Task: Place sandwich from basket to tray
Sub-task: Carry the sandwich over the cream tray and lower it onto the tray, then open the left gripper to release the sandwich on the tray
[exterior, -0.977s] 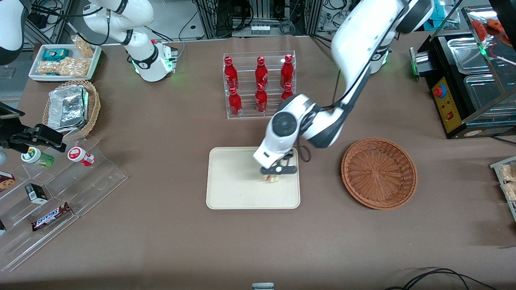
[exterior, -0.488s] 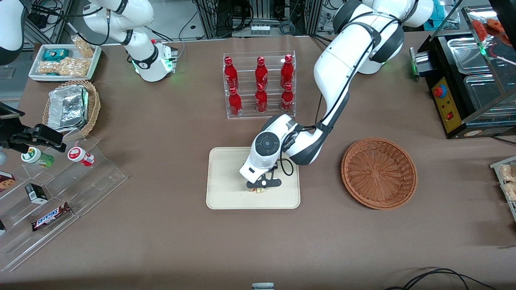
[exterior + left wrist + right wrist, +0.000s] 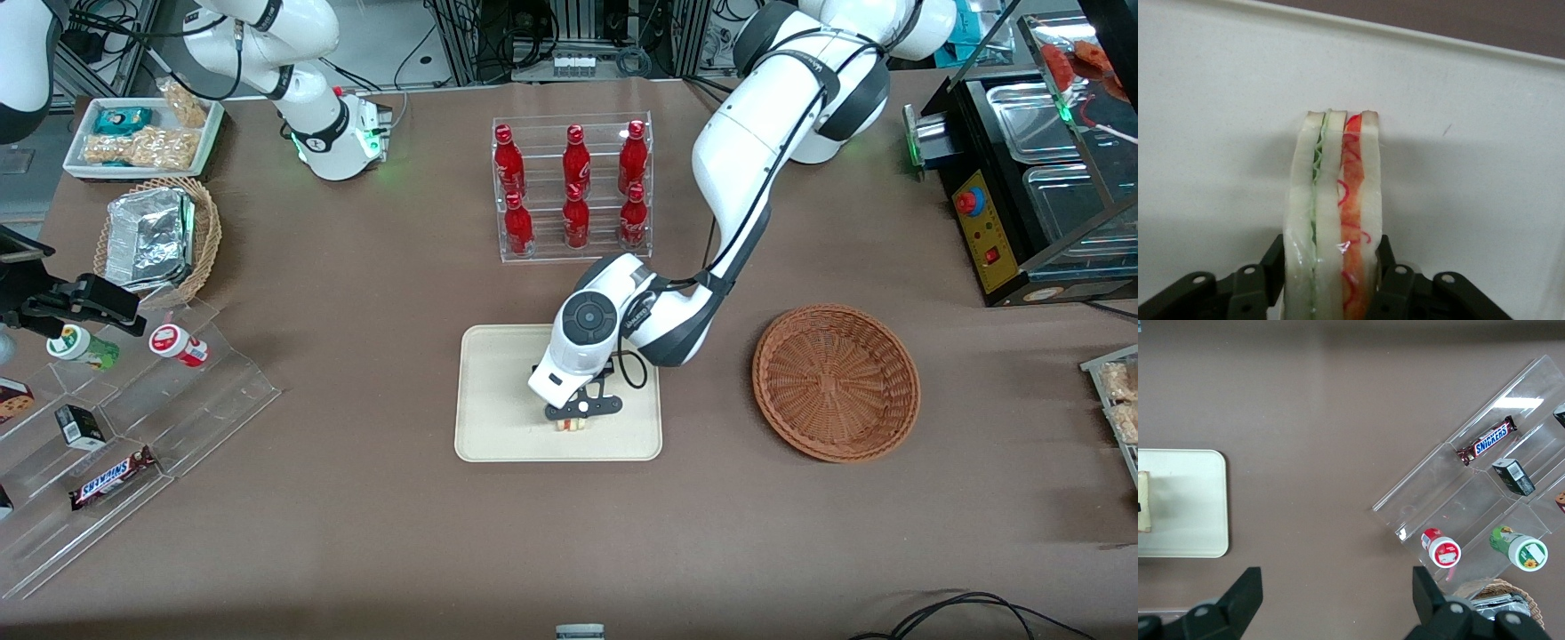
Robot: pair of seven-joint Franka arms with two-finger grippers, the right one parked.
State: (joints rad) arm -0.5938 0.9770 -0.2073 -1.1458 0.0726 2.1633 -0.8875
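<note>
The sandwich [image 3: 573, 425], white bread with green and orange-red layers, stands on edge on the cream tray [image 3: 498, 391], near the middle of it. My gripper [image 3: 576, 416] comes down on it from above and is shut on the sandwich. In the left wrist view the black fingers [image 3: 1395, 287] press both bread sides of the sandwich [image 3: 1335, 200], whose lower edge meets the tray [image 3: 1218, 100]. The reddish-brown basket [image 3: 836, 382] lies empty beside the tray, toward the working arm's end. The right wrist view catches the tray's [image 3: 1191, 500] end.
A clear rack of red bottles [image 3: 573, 187] stands farther from the front camera than the tray. Toward the parked arm's end are a stepped acrylic shelf with snacks [image 3: 133, 418], a tan basket with a foil container [image 3: 156, 240] and a white snack tray [image 3: 142, 138]. A black appliance [image 3: 1031, 196] sits near the working arm.
The gripper carried the sandwich across the tray, nearer the front camera and toward the parked arm's end, then sank slightly. Over the last half second it barely moved.
</note>
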